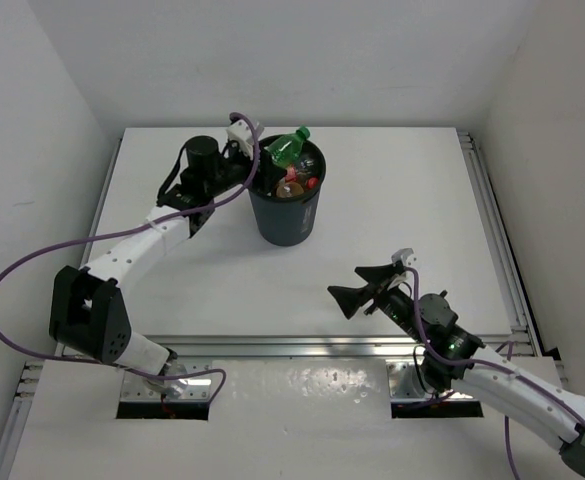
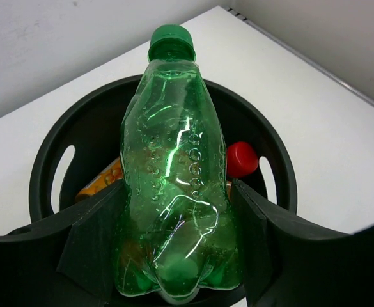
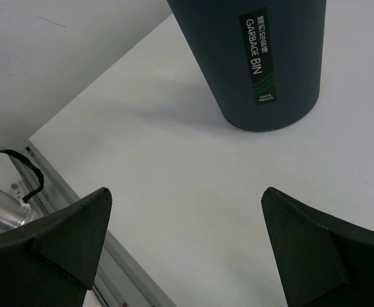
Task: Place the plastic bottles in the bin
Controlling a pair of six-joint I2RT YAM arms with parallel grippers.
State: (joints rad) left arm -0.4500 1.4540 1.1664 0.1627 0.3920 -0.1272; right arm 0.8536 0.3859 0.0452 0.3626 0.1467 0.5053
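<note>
The black bin (image 1: 287,220) stands at the back middle of the table. My left gripper (image 1: 260,152) is shut on the green bottle (image 1: 289,147) and holds it over the bin's mouth, cap pointing away. In the left wrist view the green bottle (image 2: 174,173) sits between my fingers (image 2: 91,236), above the bin's rim (image 2: 52,147). Inside the bin lie an orange bottle (image 2: 100,180) and a red cap (image 2: 241,158); other bottles show there from above (image 1: 297,183). My right gripper (image 1: 370,285) is open and empty, low over the table, the bin (image 3: 263,57) ahead of it.
Metal rails run along the table's right edge (image 1: 492,230) and front edge (image 1: 302,347). White walls close in the table on the left, back and right. The bin bears a label reading GARBAGE BIN (image 3: 261,57).
</note>
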